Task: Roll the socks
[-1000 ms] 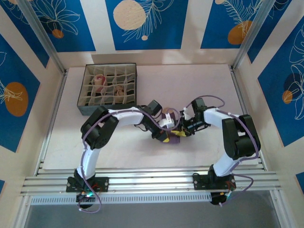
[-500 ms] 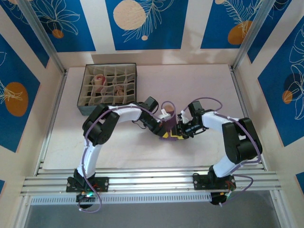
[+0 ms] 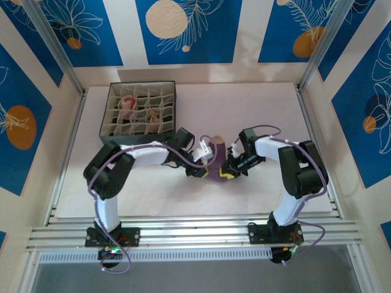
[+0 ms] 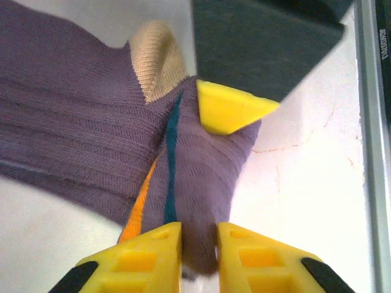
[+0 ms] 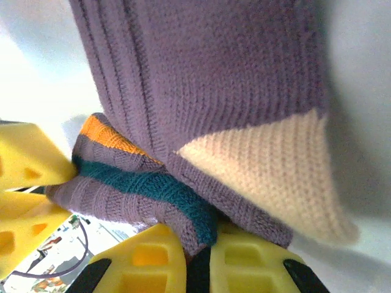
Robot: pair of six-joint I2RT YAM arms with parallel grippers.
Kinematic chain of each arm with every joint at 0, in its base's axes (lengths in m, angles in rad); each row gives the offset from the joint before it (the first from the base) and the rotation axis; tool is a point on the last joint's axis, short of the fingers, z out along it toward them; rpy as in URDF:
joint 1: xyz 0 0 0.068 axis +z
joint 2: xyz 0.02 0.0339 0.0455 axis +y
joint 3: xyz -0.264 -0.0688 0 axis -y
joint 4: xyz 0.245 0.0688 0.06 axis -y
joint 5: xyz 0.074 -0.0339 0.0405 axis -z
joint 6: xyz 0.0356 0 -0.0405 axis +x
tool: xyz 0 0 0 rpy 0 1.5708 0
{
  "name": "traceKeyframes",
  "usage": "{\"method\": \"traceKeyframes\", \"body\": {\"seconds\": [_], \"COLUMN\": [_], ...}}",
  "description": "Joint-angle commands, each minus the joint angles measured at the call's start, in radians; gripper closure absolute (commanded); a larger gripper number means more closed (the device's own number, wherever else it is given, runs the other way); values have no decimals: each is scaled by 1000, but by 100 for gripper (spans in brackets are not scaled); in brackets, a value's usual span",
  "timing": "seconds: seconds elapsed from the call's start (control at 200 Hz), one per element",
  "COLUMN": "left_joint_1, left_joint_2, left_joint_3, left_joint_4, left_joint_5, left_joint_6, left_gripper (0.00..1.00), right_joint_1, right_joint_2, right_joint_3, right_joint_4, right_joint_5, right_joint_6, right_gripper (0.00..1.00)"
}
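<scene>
Purple sock (image 3: 215,160) pinched at frame centre.
Left gripper (image 4: 199,235) and right gripper (image 5: 198,247) clamp it, jaws narrow; left elbow has swung leftward.

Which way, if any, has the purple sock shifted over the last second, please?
None. The purple sock has stayed in about the same place in the top view.

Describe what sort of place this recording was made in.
Probably a purpose-built robot test cell, not a home: aluminium frame rails along the near edge, blue printed wall panels enclosing the white table, with a purple sock on it.
</scene>
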Motion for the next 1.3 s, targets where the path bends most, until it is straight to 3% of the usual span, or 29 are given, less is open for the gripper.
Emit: {"method": "traceKeyframes", "body": {"seconds": [0.0,0.23,0.385,0.595,1.095,1.16,1.221,1.296], "left_joint_1": [-13,-156,-236,-273,-284,-283,-283,-283], "left_joint_2": [-73,-212,-216,-130,0,11,14,12], "left_joint_3": [-64,-282,-314,-251,-234,-224,-204,-162], "left_joint_4": [91,404,478,413,526,495,441,319], "left_joint_5": [-74,-323,-466,-506,-631,-631,-625,-593], "left_joint_6": [127,391,537,650,744,746,730,694], "left_gripper": [81,73,68,64,56,60,70,86], "right_joint_1": [-14,-15,-13,-10,-1,0,0,-1], "right_joint_2": [51,97,122,146,188,190,185,150], "right_joint_3": [4,37,67,93,122,125,128,122], "right_joint_4": [-70,-113,-146,-186,-261,-268,-271,-256], "right_joint_5": [28,11,9,2,-35,-39,-39,-34], "right_joint_6": [-10,-34,-50,-66,-129,-136,-140,-137], "right_gripper": [96,96,97,97,93,91,87,72]}}
